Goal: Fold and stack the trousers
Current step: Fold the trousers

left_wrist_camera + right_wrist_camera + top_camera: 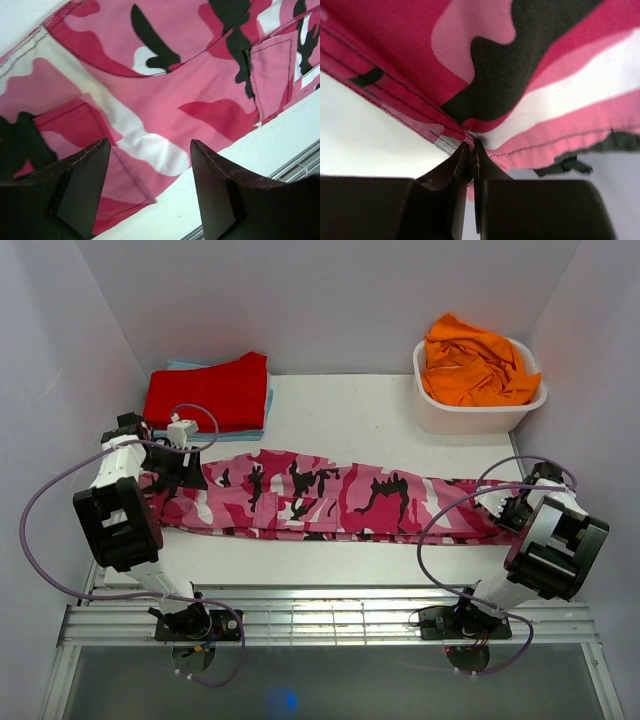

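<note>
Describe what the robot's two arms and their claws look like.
The left arm and right arm are each blocky black housings joined by white links on black bases. A thin purple cable loops beside each. The left claw and right claw have dark, wedge-shaped fingers with flat inner faces. No readable markings.

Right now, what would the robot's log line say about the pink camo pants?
trousers: stretched out flat | left gripper: open above trousers | right gripper: shut on trousers edge

Table (pixel 370 405) with camouflage trousers (pixel 330 502), white tub (pixel 480 418), red garment (pixel 210 392) over seemingly blue cloth (pixel 268 408)
</note>
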